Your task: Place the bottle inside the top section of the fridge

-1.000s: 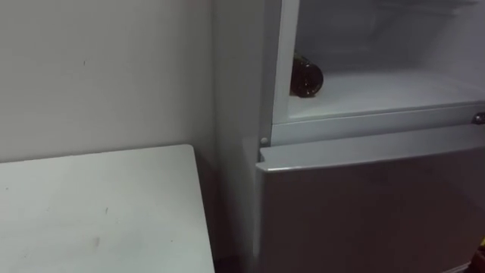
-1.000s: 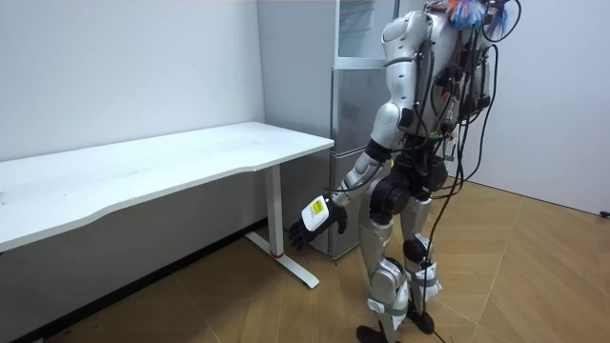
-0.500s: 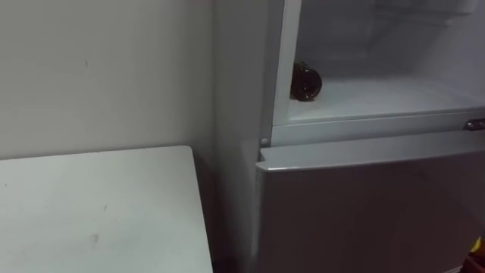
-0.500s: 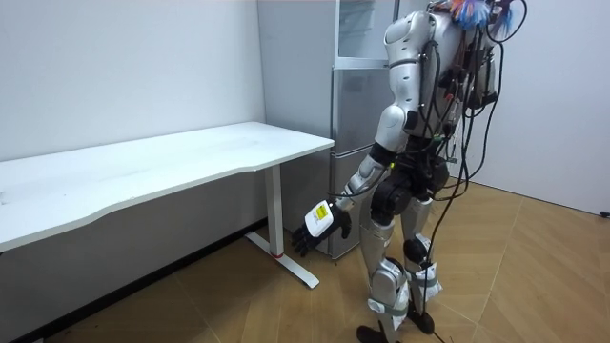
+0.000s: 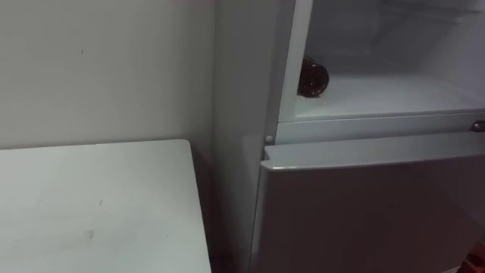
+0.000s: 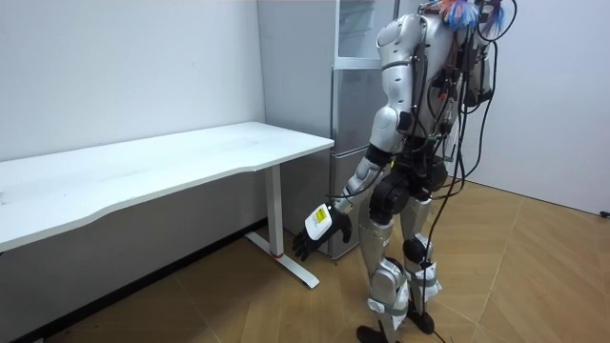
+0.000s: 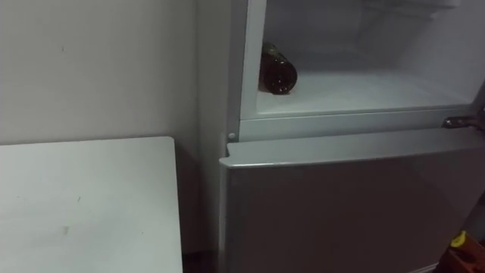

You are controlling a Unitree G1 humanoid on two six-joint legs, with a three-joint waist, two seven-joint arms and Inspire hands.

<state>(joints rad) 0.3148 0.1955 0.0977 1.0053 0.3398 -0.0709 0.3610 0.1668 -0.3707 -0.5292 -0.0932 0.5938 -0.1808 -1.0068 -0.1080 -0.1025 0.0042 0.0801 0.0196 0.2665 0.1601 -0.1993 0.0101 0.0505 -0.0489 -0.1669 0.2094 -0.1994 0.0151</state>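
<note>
Dark bottle (image 5: 313,78) in fridge (image 5: 356,126), robot hand (image 6: 318,230) hanging slack

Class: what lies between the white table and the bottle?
In the left eye view: a narrow shadowed gap, then the fridge side wall and its front frame.

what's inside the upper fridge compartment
A dark bottle lies on its side on the white shelf, far left, base facing out. Its neck end is hidden, and the compartment's top is cut off.
</note>
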